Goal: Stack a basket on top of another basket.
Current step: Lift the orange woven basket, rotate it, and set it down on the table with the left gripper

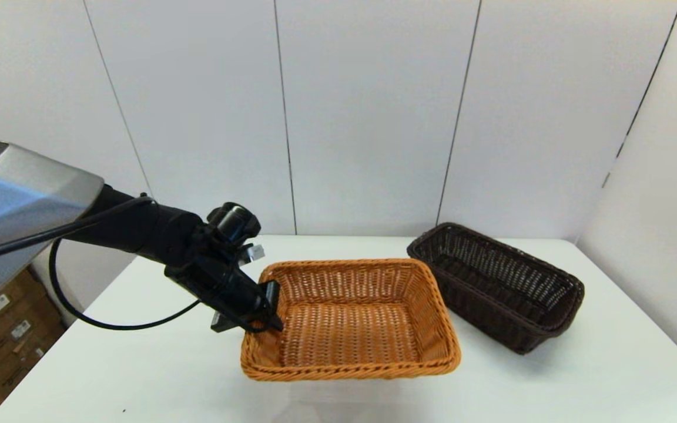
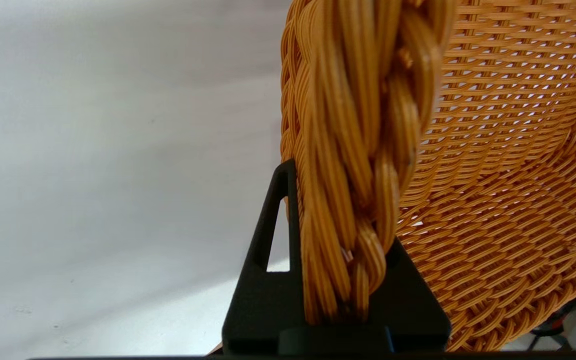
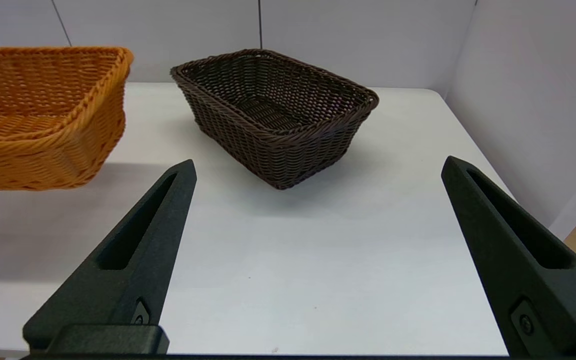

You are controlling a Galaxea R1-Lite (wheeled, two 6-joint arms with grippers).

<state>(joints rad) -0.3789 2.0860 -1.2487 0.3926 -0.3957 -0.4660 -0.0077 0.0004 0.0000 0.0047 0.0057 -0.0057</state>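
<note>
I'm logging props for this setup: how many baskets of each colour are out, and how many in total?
Orange-tan basket, rim gripped by the left gripper: 1
Dark brown basket, standing on the table: 1
Total: 2

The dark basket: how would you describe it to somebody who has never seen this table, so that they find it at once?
On the white table, look to the robot's right side, near the back wall. There stands the dark brown rectangular woven wicker basket, beside the orange-tan rectangular wicker basket, which the left gripper holds by its rim. Nothing grips the dark one, and it looks narrower.
</note>
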